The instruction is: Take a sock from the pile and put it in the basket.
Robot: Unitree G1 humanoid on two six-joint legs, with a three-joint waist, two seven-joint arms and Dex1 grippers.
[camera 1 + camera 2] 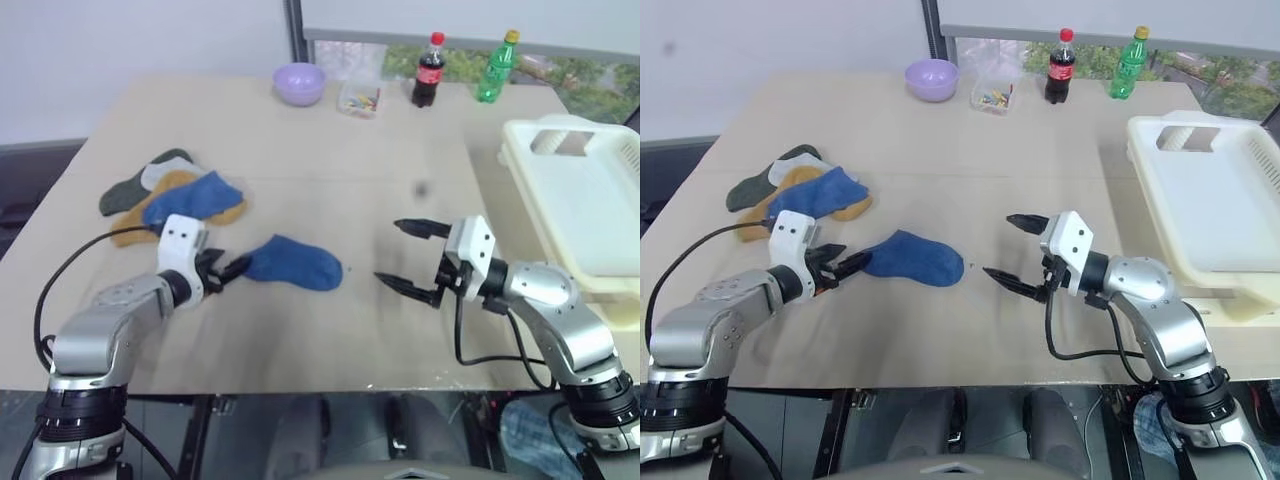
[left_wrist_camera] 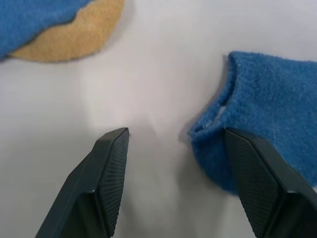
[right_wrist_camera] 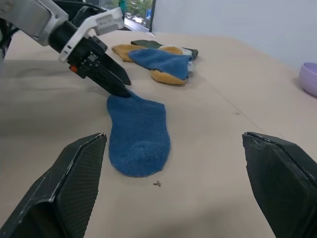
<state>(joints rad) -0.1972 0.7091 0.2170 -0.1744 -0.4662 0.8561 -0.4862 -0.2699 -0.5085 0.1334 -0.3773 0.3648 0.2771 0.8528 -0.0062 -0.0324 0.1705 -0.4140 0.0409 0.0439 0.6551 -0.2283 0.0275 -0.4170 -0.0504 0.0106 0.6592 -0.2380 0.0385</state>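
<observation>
Left pincer (image 2: 173, 148) agape beside blue sock (image 2: 277, 124)

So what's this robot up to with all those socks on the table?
It is moving socks from the pile into the basket. One blue sock lies flat on the table, apart from the pile. The left gripper sits at the sock's cuff with its fingers open, one finger beside the cuff and nothing clamped. The right gripper hangs open on the sock's other side, facing it, with the basket at the table's right edge.
</observation>
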